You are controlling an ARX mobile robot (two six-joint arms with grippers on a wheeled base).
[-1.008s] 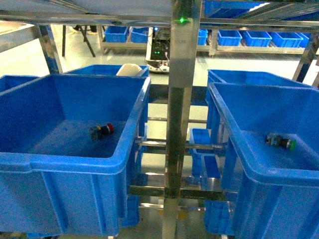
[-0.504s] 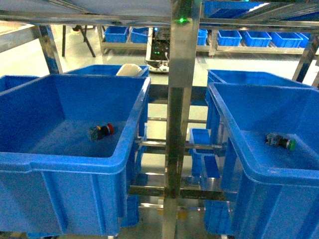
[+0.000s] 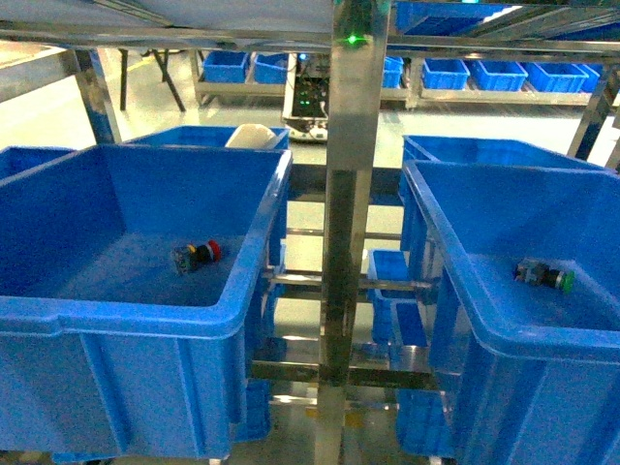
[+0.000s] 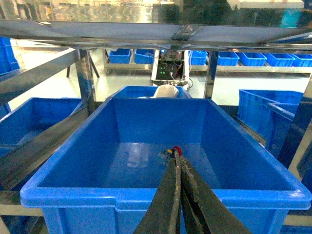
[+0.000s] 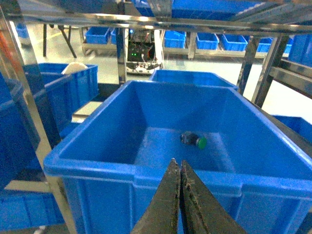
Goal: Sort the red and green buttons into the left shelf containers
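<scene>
Your left pincer [image 4: 176, 168] and right pincer [image 5: 179, 170] are both pressed together, empty. The red button [image 3: 199, 254] lies in the left bin [image 3: 254, 291], the green button [image 3: 544, 276] in the right bin [image 3: 441, 252]. Spread them first, or you may knock a button aside.

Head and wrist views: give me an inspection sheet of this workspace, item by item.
Surface: steel shelf rack with a central upright post.
Job's things: red button lies on the floor of the left bin; green button lies in the right bin.
Clutter: a white object in the bin behind the left bin.
Grippers: left tool shut, empty, at its bin's near rim; right tool shut, empty, likewise.
Cables: wiring on the background machine.
Surroundings: rows of smaller blue bins on far shelves; a machine with green lights.
</scene>
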